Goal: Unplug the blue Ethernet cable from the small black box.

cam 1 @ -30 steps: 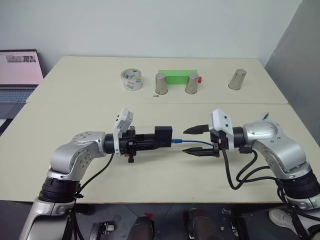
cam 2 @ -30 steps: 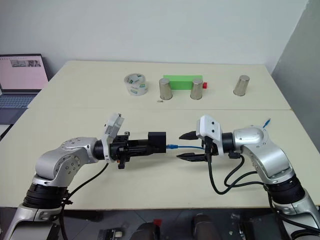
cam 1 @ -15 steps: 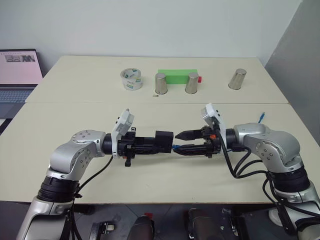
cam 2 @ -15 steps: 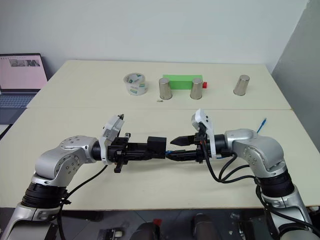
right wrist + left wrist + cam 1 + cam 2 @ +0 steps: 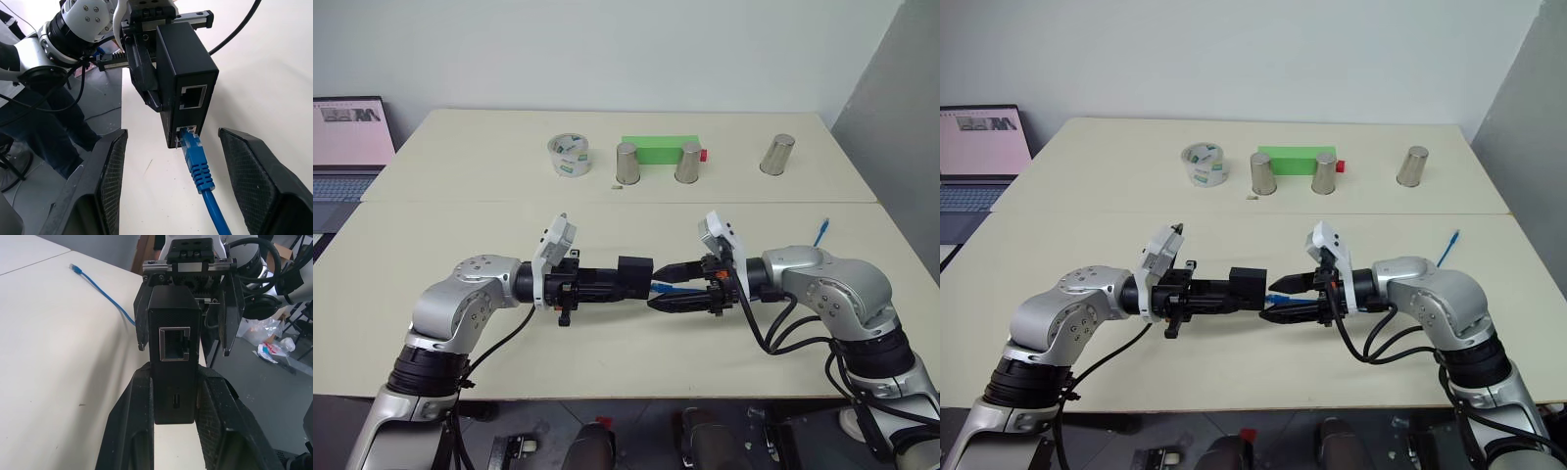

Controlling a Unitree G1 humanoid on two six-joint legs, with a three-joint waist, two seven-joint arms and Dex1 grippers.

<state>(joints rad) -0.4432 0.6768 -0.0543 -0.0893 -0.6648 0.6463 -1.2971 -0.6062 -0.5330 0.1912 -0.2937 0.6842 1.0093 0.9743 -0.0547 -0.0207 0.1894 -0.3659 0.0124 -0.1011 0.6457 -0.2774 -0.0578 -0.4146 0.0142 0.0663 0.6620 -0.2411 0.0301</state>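
Laptop cut off at frame edge, screen content too small to read. Blue Ethernet cable running out of view; lettering on tape roll unreadable.

Two pale beige tables stand pushed together, one behind the other, with a thin seam running across between them. On the far table lies a roll of clear tape, on its left part. Beside it, to the right, stands a steel cup, and a small dark speck lies on the surface just left of this cup. Behind the cup lies a flat green block, and a second steel cup stands at its right end. A third steel cup stands well apart, near the right edge. On the near table, at the right side, lies the loose end of a blue cable.
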